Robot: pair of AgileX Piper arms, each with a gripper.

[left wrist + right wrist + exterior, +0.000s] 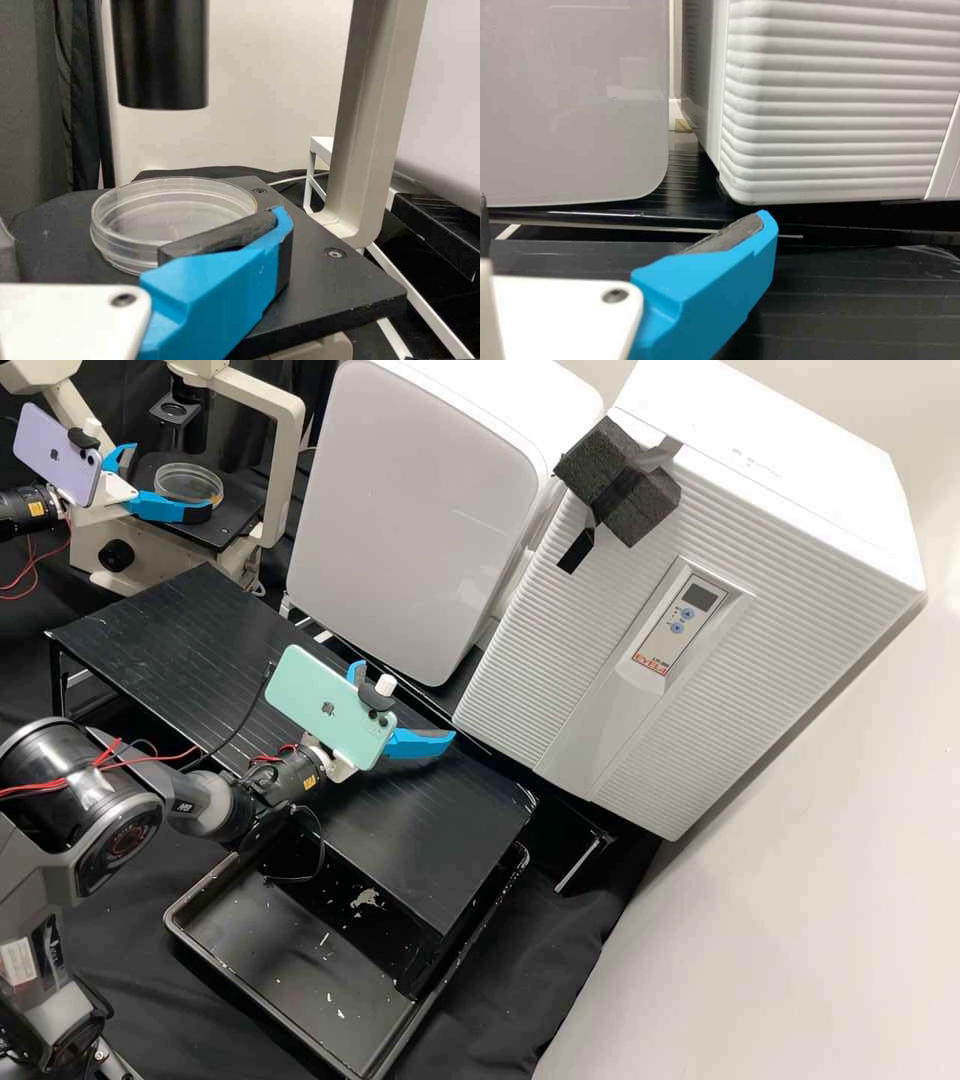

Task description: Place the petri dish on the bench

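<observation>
Just one dish [172, 214], one microscope [232, 512].

Okay so the right arm [210, 805] is grey with chunky black joints, thin red wires [150, 760] looping around and a white label [18, 963] down low. Its white tool [403, 704] has bright blue fingers [420, 744] with dark pads [731, 234], plus a screw [616, 295] in the plate. Mint phone [325, 705] strapped on top, lol. Left arm [22, 510]: black wrist, yellow sticker [38, 509], lilac phone [55, 455].
</observation>
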